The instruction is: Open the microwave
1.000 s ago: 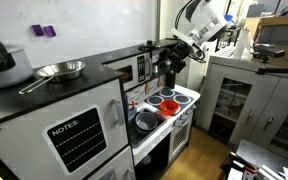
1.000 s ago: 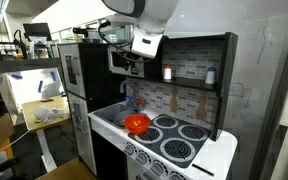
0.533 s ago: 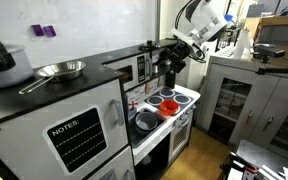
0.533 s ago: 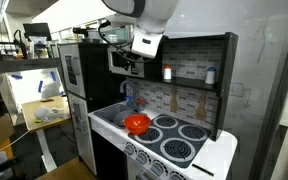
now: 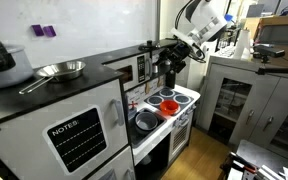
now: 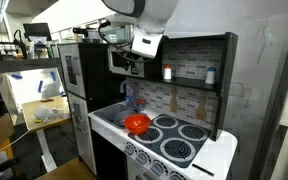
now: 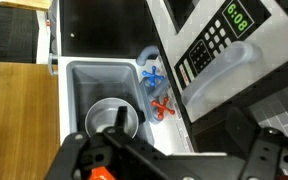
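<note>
The microwave (image 5: 132,72) is a small dark box with a light-framed door, set in the toy kitchen's upper shelf. It shows in both exterior views (image 6: 124,62). In the wrist view its button panel with a green clock and a clear handle (image 7: 212,48) fill the upper right. My gripper (image 5: 167,66) hangs just in front of the microwave's handle side, also seen in an exterior view (image 6: 133,66). In the wrist view its two dark fingers (image 7: 169,152) are spread wide with nothing between them, just below the handle. The door is shut.
Below the microwave are a grey sink (image 7: 76,82) with a metal pot and red and blue taps, and a stove (image 6: 179,137) with an orange bowl (image 6: 136,123). A white door with a NOTES board (image 5: 79,135) stands beside the sink, with a pan (image 5: 60,70) on top and a grey cabinet (image 5: 239,95) beyond.
</note>
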Robot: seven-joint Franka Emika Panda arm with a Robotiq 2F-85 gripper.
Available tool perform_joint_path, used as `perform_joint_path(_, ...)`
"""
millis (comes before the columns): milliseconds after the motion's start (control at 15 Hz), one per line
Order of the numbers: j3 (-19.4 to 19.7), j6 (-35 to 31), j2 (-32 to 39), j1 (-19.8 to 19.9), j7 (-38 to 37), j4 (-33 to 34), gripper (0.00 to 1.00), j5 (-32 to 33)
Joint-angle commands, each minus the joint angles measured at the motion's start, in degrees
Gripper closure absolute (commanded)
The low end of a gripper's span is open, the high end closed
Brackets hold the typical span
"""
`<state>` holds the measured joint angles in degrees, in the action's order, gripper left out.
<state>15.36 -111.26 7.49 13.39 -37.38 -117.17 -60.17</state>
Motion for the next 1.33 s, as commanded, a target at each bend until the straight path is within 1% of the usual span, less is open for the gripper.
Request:
perform_joint_path(0, -0.21, 0.15, 0.07, 0.30, -0.06, 0.16, 0.00, 0.10)
perform_joint_path(467, -0.21, 0.15, 0.07, 0.30, -0.06, 0.16, 0.00, 0.10)
perform_joint_path(667, -0.09, 0.23, -0.86, 0.57, 0.40, -0.96, 0.00, -1.33)
perform_joint_path(867, 0.50, -0.09, -2.46, 1.18, 0.90, -3.38, 0.00, -4.19)
perform_joint_path(1267, 2.94, 1.40, -9.03, 3.23, 1.66, -11.95, 0.00, -7.59)
